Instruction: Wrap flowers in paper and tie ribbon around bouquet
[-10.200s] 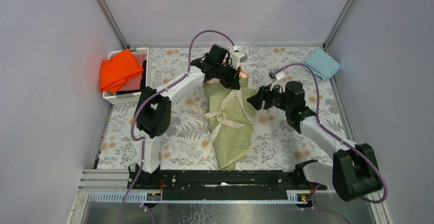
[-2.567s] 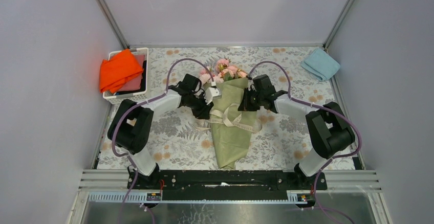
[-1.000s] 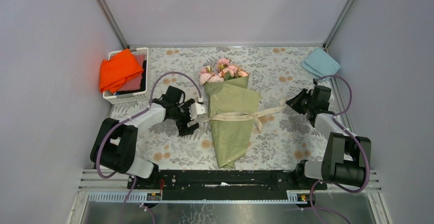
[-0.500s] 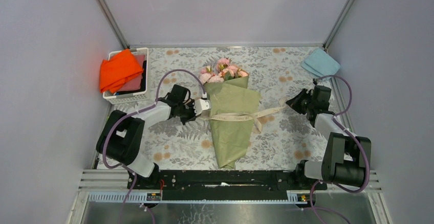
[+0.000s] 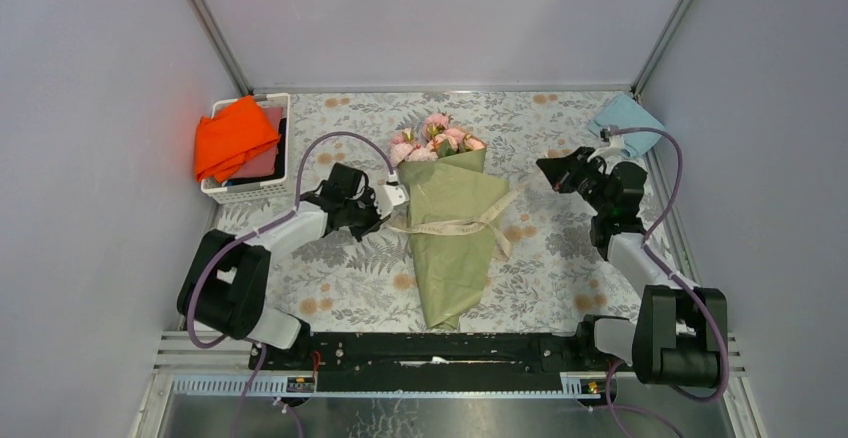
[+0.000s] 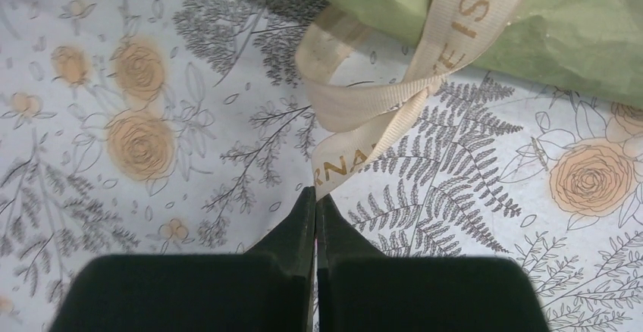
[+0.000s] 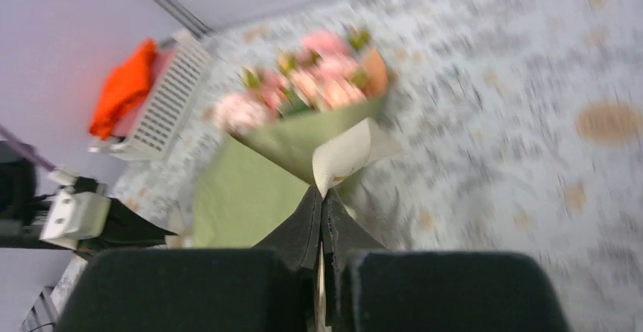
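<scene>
The bouquet lies mid-table: pink flowers [image 5: 435,138] at the far end of an olive-green paper [image 5: 450,258] cone. The cream ribbon [image 5: 455,226] crosses the cone's middle. At the cone's left edge my left gripper [image 5: 385,206] is shut on the ribbon's left end. In the left wrist view the ribbon [image 6: 379,104] loops down from the paper [image 6: 531,21] into the gripper [image 6: 315,193]. My right gripper [image 5: 548,168] is raised to the right of the flowers, shut on the other end. The right wrist view shows the ribbon [image 7: 352,154] curling out of the gripper [image 7: 322,194] before the flowers [image 7: 303,82].
A white basket [image 5: 240,193] with an orange cloth [image 5: 235,138] stands at the far left. A light blue folded cloth [image 5: 625,118] lies at the far right corner, just behind my right arm. Grey walls close in the table on three sides.
My left gripper has shut on the ribbon's left end. My right gripper has lifted and swung back toward the flowers with its ribbon end, and the right stretch has gone slack.
</scene>
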Robot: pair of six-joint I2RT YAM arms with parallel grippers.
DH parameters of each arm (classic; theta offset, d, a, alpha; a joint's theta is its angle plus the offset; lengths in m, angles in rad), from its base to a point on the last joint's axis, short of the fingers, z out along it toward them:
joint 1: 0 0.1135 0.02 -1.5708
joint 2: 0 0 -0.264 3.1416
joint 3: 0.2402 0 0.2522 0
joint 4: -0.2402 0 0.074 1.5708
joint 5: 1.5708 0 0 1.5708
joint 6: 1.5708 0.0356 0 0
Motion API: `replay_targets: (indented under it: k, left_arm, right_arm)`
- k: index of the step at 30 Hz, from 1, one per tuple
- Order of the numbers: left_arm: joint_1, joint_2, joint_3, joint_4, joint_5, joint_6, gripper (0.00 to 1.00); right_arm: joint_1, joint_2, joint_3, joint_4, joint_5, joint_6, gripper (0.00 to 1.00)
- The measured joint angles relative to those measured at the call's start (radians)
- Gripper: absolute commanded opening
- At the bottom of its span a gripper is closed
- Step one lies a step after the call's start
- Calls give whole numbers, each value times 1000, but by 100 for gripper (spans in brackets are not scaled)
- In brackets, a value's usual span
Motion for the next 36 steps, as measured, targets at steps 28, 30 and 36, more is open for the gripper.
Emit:
replay_targets:
  k: [28, 30, 36]
  left_arm:
    - [525, 24, 105, 4, -201, -17, 0]
    - [751, 89, 90, 23, -221, 40, 0]
    - [1045, 96, 48, -21, -146, 155, 0]
  right_arm:
    - [-372, 47, 67, 146, 299, 55, 0]
    - [-518, 45, 29, 89, 369, 80, 0]
    - [-532, 44, -18, -63, 401, 91, 0]
